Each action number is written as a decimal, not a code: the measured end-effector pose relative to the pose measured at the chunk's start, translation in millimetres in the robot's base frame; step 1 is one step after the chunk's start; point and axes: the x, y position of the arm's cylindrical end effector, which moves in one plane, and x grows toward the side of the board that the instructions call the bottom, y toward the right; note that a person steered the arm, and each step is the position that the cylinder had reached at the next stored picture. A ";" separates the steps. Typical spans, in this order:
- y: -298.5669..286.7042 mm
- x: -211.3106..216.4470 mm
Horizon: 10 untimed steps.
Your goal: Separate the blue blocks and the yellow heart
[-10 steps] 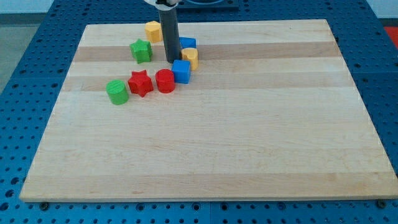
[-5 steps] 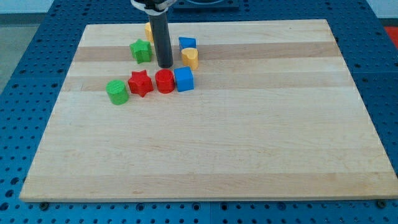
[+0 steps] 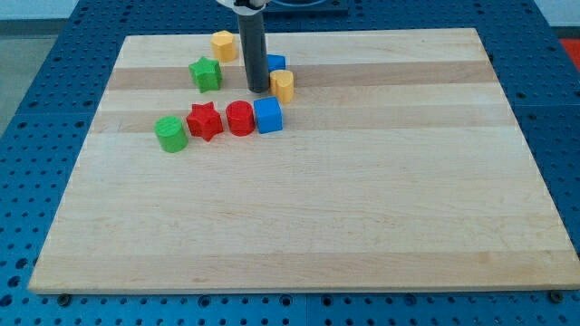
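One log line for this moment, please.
tip left of yellow heart | blue block behind heart | blue cube beside red cylinder

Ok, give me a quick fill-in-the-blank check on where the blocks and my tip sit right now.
1. My tip sits just to the view's ____ of the yellow heart.
2. The blue cube touches the ____ cylinder.
3. The rod partly hides the other ____ block.

Missing words: left; red; blue

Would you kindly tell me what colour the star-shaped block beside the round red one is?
Red; the star block shows clearly in the camera view.
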 end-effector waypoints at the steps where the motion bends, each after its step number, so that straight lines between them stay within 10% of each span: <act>1: 0.3 -6.4; 10: 44.8 0.2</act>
